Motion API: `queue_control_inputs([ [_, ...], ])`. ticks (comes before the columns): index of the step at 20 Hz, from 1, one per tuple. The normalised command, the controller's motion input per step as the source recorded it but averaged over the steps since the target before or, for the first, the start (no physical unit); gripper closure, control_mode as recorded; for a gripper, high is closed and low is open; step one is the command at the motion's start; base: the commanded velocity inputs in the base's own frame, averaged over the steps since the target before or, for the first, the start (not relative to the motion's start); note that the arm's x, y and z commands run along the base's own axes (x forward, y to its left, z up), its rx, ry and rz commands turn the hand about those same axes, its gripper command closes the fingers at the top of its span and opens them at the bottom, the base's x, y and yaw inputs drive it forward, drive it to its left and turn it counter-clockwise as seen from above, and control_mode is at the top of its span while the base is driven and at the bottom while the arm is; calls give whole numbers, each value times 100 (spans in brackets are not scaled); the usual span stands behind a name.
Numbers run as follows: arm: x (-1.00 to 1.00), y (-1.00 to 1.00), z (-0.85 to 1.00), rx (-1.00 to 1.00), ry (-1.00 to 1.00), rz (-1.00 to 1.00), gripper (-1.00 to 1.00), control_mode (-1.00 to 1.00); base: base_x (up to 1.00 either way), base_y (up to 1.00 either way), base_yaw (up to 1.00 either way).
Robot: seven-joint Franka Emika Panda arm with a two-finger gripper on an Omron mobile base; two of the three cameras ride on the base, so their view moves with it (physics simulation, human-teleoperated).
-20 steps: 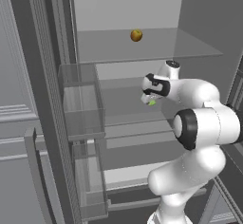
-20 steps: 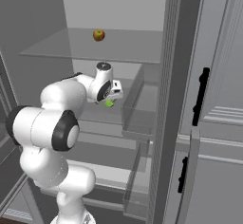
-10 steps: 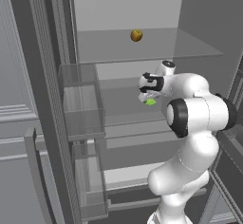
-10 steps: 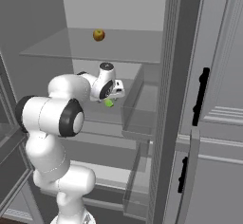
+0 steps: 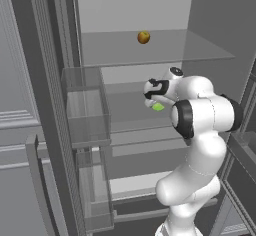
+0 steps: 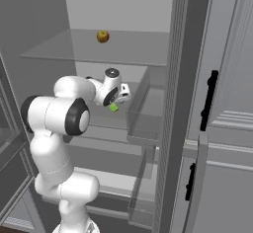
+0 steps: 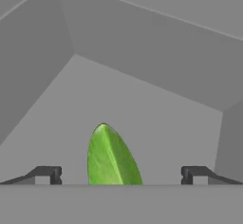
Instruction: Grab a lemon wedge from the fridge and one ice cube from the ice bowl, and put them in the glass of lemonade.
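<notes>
Small yellow-green lemon wedge [image 7: 113, 157] centred between the jaws, gripper [image 7: 121, 174] spread wide, released, on dark grey fridge [image 5: 150, 87] middle shelf

One lemon wedge [image 7: 113, 156], one round orange fruit [image 5: 143, 37] (upper shelf), four door bins [image 5: 87, 115].

fridge shelf [image 5: 125, 100], lemon wedge [image 5: 158, 107] on it

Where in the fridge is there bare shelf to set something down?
Upper shelf: bare on both sides of the round orange-brown fruit. Middle shelf: bare left of the lemon wedge, toward the door bin. Crowded around the wedge, between the open fingers.
</notes>
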Motion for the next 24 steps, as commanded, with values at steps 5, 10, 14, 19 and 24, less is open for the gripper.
queue_control_inputs([
  [5, 1, 0, -13, 0, 3, 3, -100, -100, 0, 0, 0],
  [10, 0, 0, -37, 0, 6, 2, -100, -100, 0, 0, 0],
  [14, 0, 0, -37, 0, 9, 2, -100, -100, 0, 0, 0],
  [19, 0, 0, -5, 0, 4, 2, -100, -100, 0, 0, 0],
  [24, 0, 0, -3, 0, 2, 2, 100, -100, 0, 0, 0],
])
